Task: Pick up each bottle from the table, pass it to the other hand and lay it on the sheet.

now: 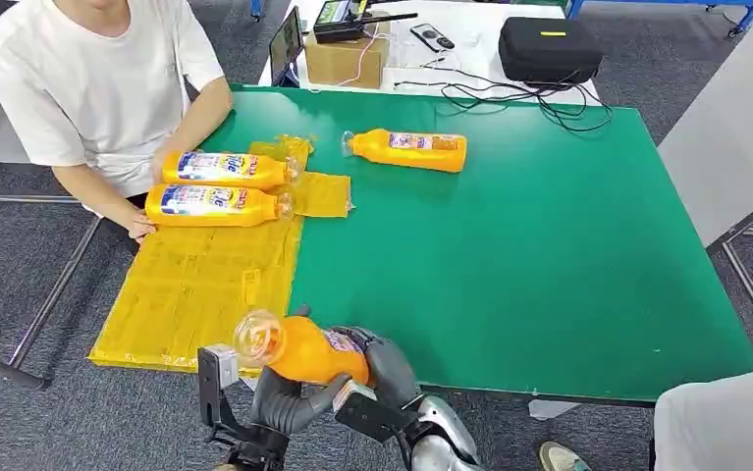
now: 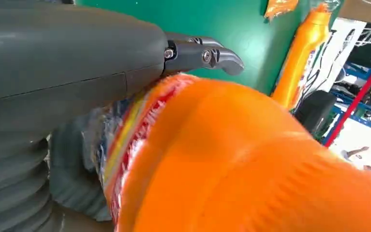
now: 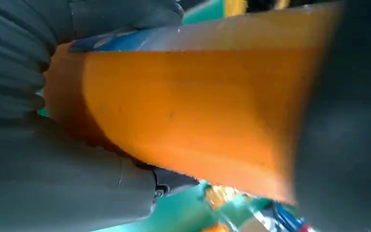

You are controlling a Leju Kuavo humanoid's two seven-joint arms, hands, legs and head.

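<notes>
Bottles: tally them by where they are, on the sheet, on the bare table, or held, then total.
On the sheet: 2
On the bare table: 1
Held by both hands: 1
Total: 4

Two bottles (image 1: 220,186) side by side on the sheet's (image 1: 195,285) far end, another bottle (image 1: 407,150) right of it.

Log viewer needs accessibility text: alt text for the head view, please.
Both robot hands, left hand and right hand, grip an orange bottle at the near edge of the green table. Two bottles lie on the yellow sheet beside a seated person; another bottle lies on the table.
</notes>
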